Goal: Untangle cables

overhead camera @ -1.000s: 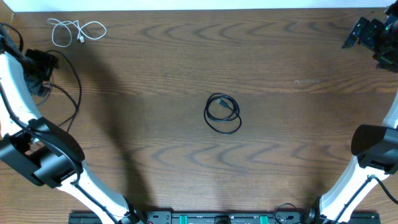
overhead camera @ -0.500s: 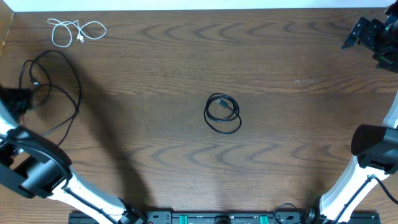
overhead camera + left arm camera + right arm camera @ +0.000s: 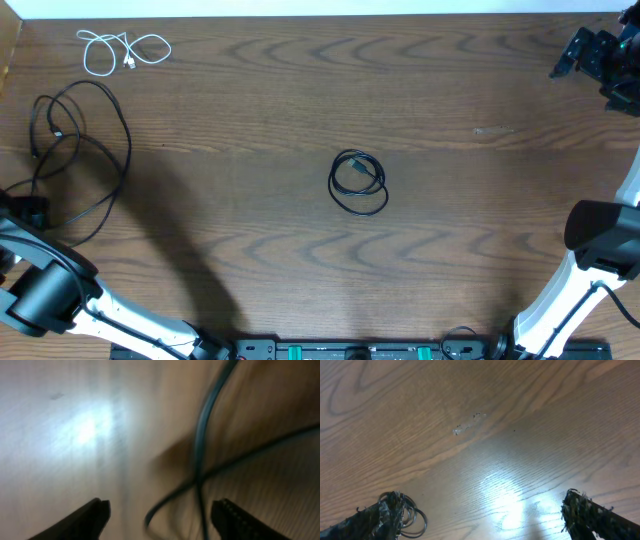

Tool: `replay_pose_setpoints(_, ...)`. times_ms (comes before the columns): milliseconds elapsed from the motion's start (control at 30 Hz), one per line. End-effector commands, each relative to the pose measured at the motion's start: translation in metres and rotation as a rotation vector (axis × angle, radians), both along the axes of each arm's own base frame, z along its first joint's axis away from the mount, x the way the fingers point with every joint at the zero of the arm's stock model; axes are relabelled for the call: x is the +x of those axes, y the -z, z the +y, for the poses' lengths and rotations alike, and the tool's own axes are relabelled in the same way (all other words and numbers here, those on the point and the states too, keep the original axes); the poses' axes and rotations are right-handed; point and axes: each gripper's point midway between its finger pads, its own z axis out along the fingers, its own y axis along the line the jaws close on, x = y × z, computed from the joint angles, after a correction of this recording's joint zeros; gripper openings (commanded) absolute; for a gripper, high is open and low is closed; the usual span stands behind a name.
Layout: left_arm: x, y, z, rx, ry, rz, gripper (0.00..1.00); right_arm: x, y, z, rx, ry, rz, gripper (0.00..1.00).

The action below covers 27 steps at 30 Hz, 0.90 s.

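Brown wood-grain surface (image 3: 300,90) with a pale strip (image 3: 300,8) along its far edge: I see the white cable (image 3: 122,50) far-left, the long black cable (image 3: 82,150) looped at left, the black coil (image 3: 358,182) centred, left fingers (image 3: 90,517) and right fingers (image 3: 590,512) spread, empty.

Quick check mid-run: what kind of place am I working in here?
Probably a robotics lab bench: a wood-grain table, a white left arm and right arm based at its near edge, and a coiled black cable and white cable laid out as work pieces.
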Motion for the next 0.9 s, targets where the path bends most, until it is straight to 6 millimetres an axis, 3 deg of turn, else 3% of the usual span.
replay_pose_setpoints(0,0.016,0.022,-0.009,-0.047,0.101,-0.080,0.64,-0.004,-0.016,0.002,-0.009,0.001,-0.042,0.99)
replay_pose_setpoints(100,0.027,0.033,-0.014,-0.060,0.123,-0.153,0.49,-0.004,-0.016,0.002,-0.009,0.001,-0.042,0.99)
replay_pose_setpoints(200,0.028,0.039,-0.013,-0.050,0.126,-0.161,0.43,-0.004,-0.016,0.002,-0.009,0.000,-0.042,0.99)
replay_pose_setpoints(267,0.031,0.040,-0.010,-0.037,0.144,-0.169,0.24,-0.004,-0.016,0.002,-0.009,0.000,-0.042,0.99)
replay_pose_setpoints(367,0.040,0.035,-0.003,-0.014,0.162,-0.206,0.10,-0.004,-0.016,0.002,-0.009,0.000,-0.042,0.99)
replay_pose_setpoints(533,0.077,0.003,0.009,0.015,0.234,-0.350,0.07,-0.004,-0.016,0.002,-0.009,0.000,-0.042,0.99)
replay_pose_setpoints(667,0.112,-0.046,0.027,0.118,0.341,-0.436,0.08,-0.004,-0.016,0.002,-0.009,0.000,-0.042,0.99)
replay_pose_setpoints(767,0.125,-0.067,0.034,0.165,0.369,-0.461,0.08,-0.004,-0.016,0.002,-0.009,0.000,-0.042,0.99)
replay_pose_setpoints(867,0.131,-0.072,0.036,0.187,0.379,-0.473,0.08,-0.004,-0.016,0.002,-0.009,0.000,-0.042,0.99)
